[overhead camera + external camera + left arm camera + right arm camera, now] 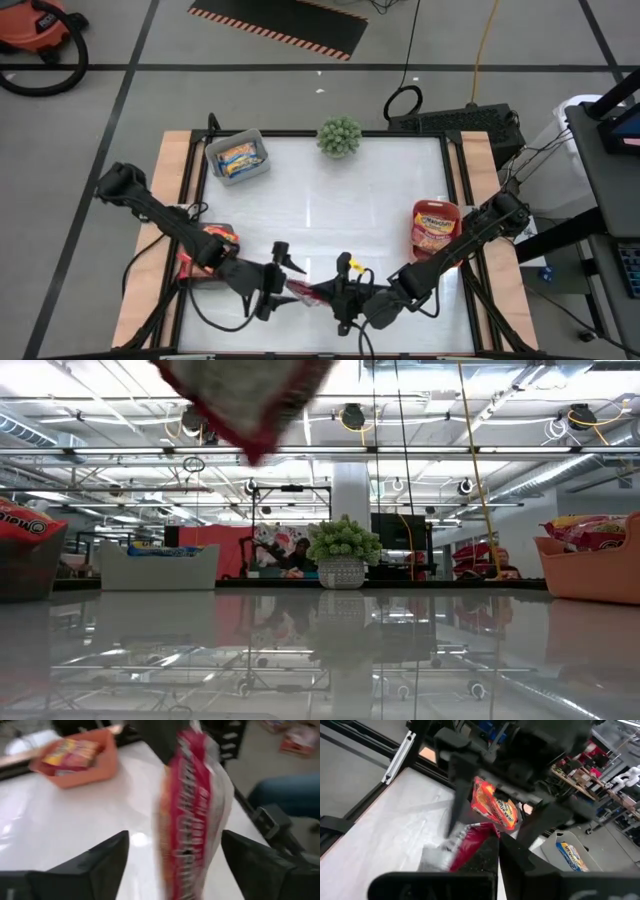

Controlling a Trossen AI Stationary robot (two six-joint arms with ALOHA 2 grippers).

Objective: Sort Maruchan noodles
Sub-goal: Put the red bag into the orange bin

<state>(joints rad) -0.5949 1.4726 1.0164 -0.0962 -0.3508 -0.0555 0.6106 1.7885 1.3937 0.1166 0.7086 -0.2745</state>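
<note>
A red-and-white Maruchan noodle packet (305, 291) (192, 810) hangs in the air near the table's near edge, between my two grippers. It shows at the top of the low view (240, 395), clear of the table. My right gripper (337, 296) (485, 865) is shut on it from the table's right side. My left gripper (285, 288) (175, 860) is open. Its two fingers stand on either side of the packet's left end without touching it. My right gripper pinches the packet by its right end (187, 742) between the two fingers, reaching in roughly level from the table's right. The packet is lifted clear of the table and turned edge-on, pointing toward my left gripper. In the right wrist view the fingers hide the exact contact.
A grey bin (237, 158) at the far left holds a yellow-and-blue packet. An orange bin (436, 228) at the right holds red-and-yellow packets. A dark bin (205, 250) with red packets sits at the left edge. A potted plant (339, 135) stands at the far edge's middle.
</note>
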